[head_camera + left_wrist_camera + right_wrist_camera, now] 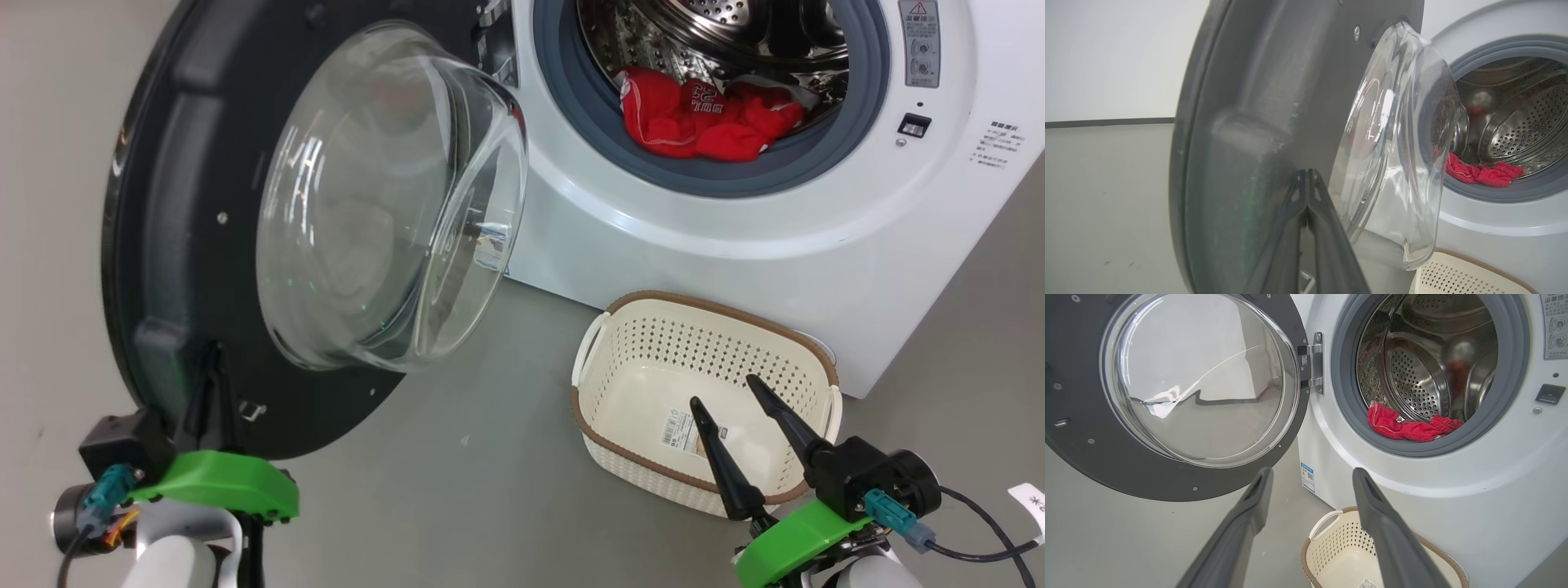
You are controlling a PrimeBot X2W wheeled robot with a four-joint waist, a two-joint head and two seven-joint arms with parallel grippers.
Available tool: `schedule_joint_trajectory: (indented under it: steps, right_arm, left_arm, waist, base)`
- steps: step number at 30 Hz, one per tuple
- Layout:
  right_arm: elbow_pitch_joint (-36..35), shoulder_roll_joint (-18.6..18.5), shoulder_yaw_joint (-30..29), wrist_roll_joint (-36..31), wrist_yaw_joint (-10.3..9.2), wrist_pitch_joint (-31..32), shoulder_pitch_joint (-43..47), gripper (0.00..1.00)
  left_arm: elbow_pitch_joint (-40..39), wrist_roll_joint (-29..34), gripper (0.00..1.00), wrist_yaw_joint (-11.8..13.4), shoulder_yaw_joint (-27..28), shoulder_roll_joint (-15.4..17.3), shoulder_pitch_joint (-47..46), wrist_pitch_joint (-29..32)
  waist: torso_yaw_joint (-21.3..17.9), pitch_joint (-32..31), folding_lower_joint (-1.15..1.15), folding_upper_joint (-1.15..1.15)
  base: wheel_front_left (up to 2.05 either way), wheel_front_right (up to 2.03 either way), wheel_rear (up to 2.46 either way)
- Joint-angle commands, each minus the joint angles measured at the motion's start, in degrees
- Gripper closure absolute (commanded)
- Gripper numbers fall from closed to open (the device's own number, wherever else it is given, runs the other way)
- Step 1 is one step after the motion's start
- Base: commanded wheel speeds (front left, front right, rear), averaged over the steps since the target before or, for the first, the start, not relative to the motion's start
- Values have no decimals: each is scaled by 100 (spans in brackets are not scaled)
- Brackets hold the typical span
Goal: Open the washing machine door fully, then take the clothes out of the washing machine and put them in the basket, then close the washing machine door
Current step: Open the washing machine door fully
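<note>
Claws: left claw point(215, 357) at the lower left of the head view, its two fingers closed tip to tip with nothing between them, the tips laid against the inner face of the door's black rim; right claw point(722, 389) at the lower right, fingers spread wide and empty, hovering over the basket.
Basket point(653, 299): on the floor point(490, 457) at lower centre-right, just beside the machine's front, no clothes in it. Light perforated plastic, likely to slide if knocked.
Washing machine door point(163, 204): left half of the frame, standing well out on its hinge. Stiff and probably heavy, with a glossy rim that looks slippery, so a flat push near the free edge should serve better than a pinch. Glass bowl point(392, 204) is best left untouched.
Washing machine point(735, 269): upper right, porthole open.
Clothes point(702, 122): red bundle at the drum's front lip, top centre-right, resting against the grey gasket point(694, 175). Soft, light and limp, so it will drape and may catch on the gasket. Pinch a raised fold near the middle so the bundle comes together.
</note>
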Motion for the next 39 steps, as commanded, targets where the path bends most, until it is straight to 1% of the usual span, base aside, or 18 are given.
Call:
schedule_joint_trajectory:
  steps: [1, 6, 13, 22, 28, 39]
  right_arm:
    - [-172, 7, 97, -61, 34, 3, -216, 0]
    - [-244, 7, 86, -118, 34, 55, -211, 0]
    - [-353, 7, 106, -182, 34, 133, -205, 0]
    - [-489, 7, 87, -283, 34, 238, -193, 0]
    - [-529, 7, 115, -300, 34, 278, -194, 0]
    - [-610, 7, 157, -369, 34, 363, -223, 0]
  left_arm:
    - [-33, -41, 100, 62, 331, 267, -277, -61]
    - [153, -58, 100, 39, 475, 282, -374, -99]
    - [260, -163, 100, -94, 855, 258, -476, -117]
    - [389, 29, 100, -240, 1239, 254, -604, -119]
    - [530, 164, 100, -302, 1379, 275, -704, -120]
    - [1027, 333, 100, -464, 1726, 398, -992, -120]
  waist:
    - [-14, 18, 0, 0]
    - [-39, 72, 0, 0]
    - [-77, 129, 0, 0]
    - [-131, 200, 0, 0]
    - [-173, 219, 0, 0]
    - [-271, 287, 0, 0]
  base:
    - [0, 0, 0]
    - [0, 0, 0]
    - [0, 0, 0]
    - [0, 0, 0]
    - [0, 0, 0]
    - [0, 0, 0]
